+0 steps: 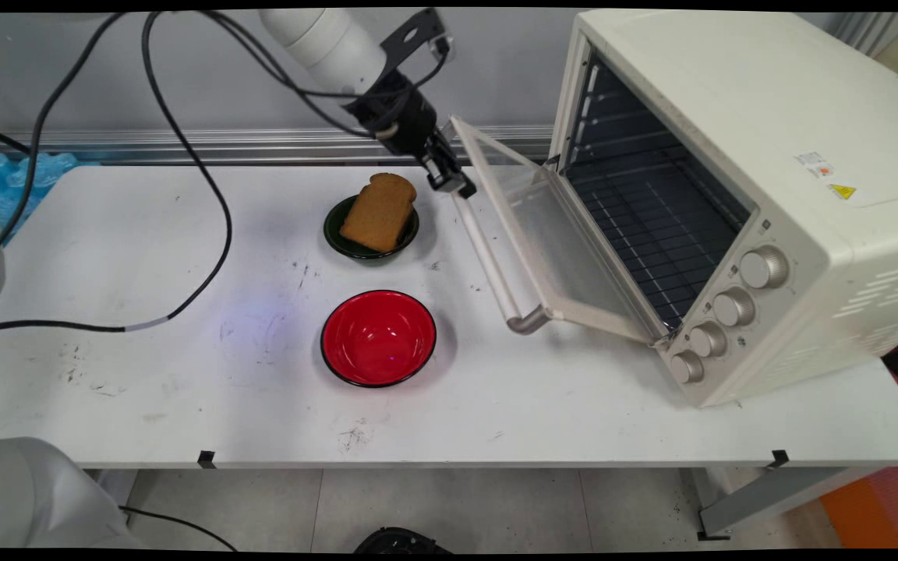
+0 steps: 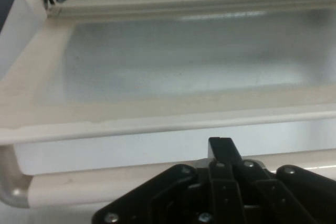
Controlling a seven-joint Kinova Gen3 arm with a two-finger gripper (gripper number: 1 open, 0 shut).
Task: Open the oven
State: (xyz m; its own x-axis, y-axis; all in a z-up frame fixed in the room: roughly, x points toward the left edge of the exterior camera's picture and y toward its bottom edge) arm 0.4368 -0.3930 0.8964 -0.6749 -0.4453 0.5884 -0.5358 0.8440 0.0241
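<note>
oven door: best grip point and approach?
Probably the handle bar along the free edge of the open oven door. It stands off the frame, leaving room for a finger behind. Come from above on the table side, fingers straddling it; the gripper sits by its far end.

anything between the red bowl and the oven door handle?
No. In the main view only bare table separates the red bowl from the oven door handle.
</note>
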